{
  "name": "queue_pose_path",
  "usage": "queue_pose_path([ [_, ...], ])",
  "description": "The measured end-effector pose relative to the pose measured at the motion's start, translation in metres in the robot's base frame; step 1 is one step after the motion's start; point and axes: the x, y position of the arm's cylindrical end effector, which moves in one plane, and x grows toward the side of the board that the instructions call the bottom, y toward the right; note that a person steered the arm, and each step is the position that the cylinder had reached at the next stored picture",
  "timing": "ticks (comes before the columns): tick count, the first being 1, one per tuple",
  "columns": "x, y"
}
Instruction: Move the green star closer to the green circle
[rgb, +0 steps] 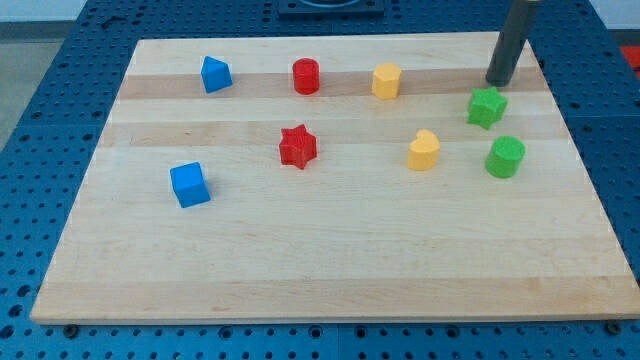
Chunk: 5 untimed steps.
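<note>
The green star (487, 107) lies on the wooden board at the view's right, toward the top. The green circle (505, 157) lies just below it and slightly to the right, a small gap between them. My tip (497, 83) stands just above the green star toward the view's top, very close to its upper edge; I cannot tell if it touches. The dark rod rises out of the top of the view.
A yellow heart-like block (424, 150) lies left of the green circle. A yellow hexagon (386, 81), a red cylinder (306, 76) and a blue block (215, 74) line the top. A red star (297, 146) sits mid-board, a blue cube (190, 185) at left. The board's right edge (585, 170) is near.
</note>
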Motion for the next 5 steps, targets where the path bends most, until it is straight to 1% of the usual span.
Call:
queue_pose_path([
  [1,0.001,-0.026],
  [2,0.002,-0.027],
  [3,0.041,-0.025],
  [4,0.056,-0.025],
  [5,0.062,-0.025],
])
